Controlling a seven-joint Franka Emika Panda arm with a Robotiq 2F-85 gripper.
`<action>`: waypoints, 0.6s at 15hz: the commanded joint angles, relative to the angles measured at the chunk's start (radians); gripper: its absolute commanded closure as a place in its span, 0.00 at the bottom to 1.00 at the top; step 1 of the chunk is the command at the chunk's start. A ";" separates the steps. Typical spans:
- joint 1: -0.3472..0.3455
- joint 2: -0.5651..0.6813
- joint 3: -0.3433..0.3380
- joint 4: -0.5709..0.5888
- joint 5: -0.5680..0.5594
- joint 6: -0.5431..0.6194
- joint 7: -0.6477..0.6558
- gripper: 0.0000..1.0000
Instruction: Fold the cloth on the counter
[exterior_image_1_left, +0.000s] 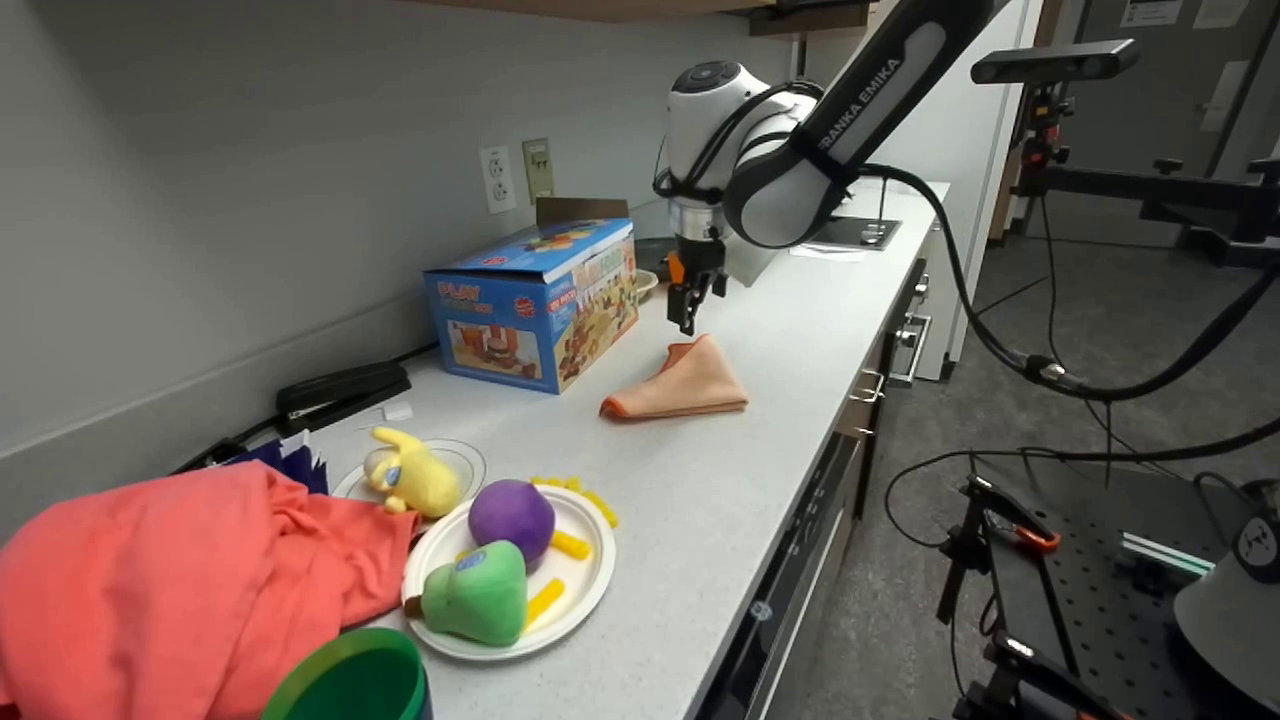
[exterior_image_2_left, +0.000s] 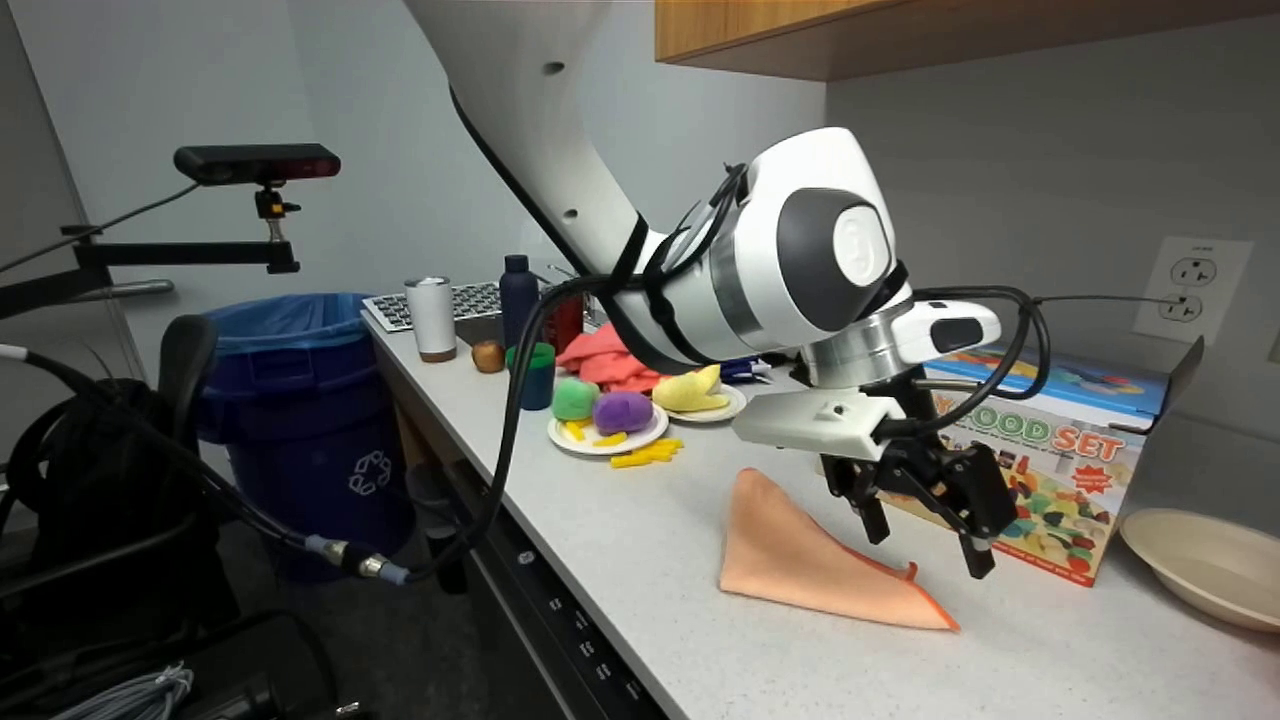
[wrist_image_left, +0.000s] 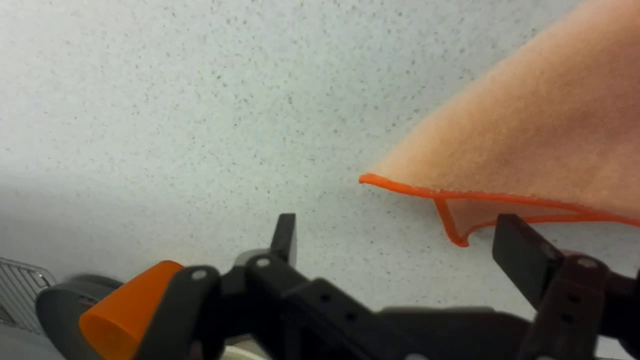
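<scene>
Together, a plush-looking green pear (exterior_image_1_left: 475, 600), a round purple toy (exterior_image_1_left: 511, 520) and yellow sticks (exterior_image_1_left: 544, 604) sit on a white plate (exterior_image_1_left: 587, 592), while a yellow toy (exterior_image_2_left: 688, 391) rests on a second plate (exterior_image_2_left: 737, 402); the contents of the blue box (exterior_image_1_left: 535, 318) are hidden. Spread wide, the gripper (wrist_image_left: 397, 237) hangs near the orange-trimmed edge of the cloth (exterior_image_2_left: 805, 570), a fuzzy peach piece lying on the speckled counter (exterior_image_1_left: 660, 530), folded into a rough triangle
</scene>
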 joint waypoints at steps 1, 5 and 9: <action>0.012 0.069 -0.034 0.058 0.033 0.027 0.026 0.00; 0.022 0.058 -0.044 0.034 0.051 0.014 0.007 0.00; 0.007 0.072 -0.038 0.043 0.072 0.019 -0.021 0.00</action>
